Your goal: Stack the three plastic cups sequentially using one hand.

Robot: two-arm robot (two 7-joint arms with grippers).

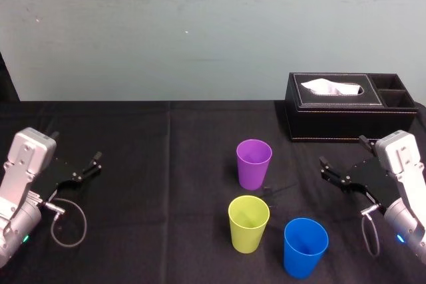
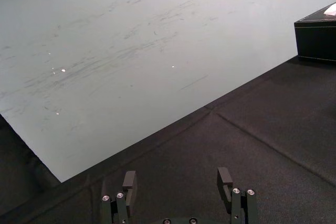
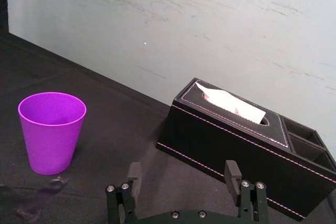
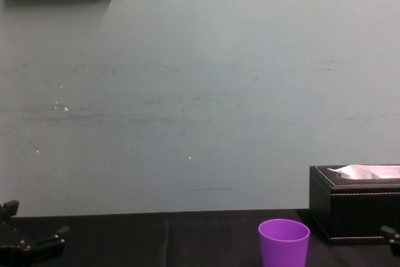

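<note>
Three separate spots on the black-clothed worktop each carry one upright, mouth-up cup. The purple tapered plastic cup is farthest from the robot, near the middle of the worktop. The yellow-green tapered plastic cup stands in front of it, nearer the robot, close but not touching. The blue tapered plastic cup is nearest the robot, just beside the yellow-green one on its right, with a narrow gap between them. No cup sits inside another.

The black two-fingered right hand, on its silver-grey arm, is at the right side of the worktop. It lies to the right of the purple cup, in front of the black leather tissue box, and apart from all three cups. Its fingers are spread apart with nothing between them. In the right wrist view they point toward the left end of the box.

The black two-fingered left hand is at the left side of the worktop, well apart from the cups. Its fingers are also spread and empty.

The tissue box stands at the back right of the worktop. A white tissue pokes from its slot, and there are two open compartments at its right end.
</note>
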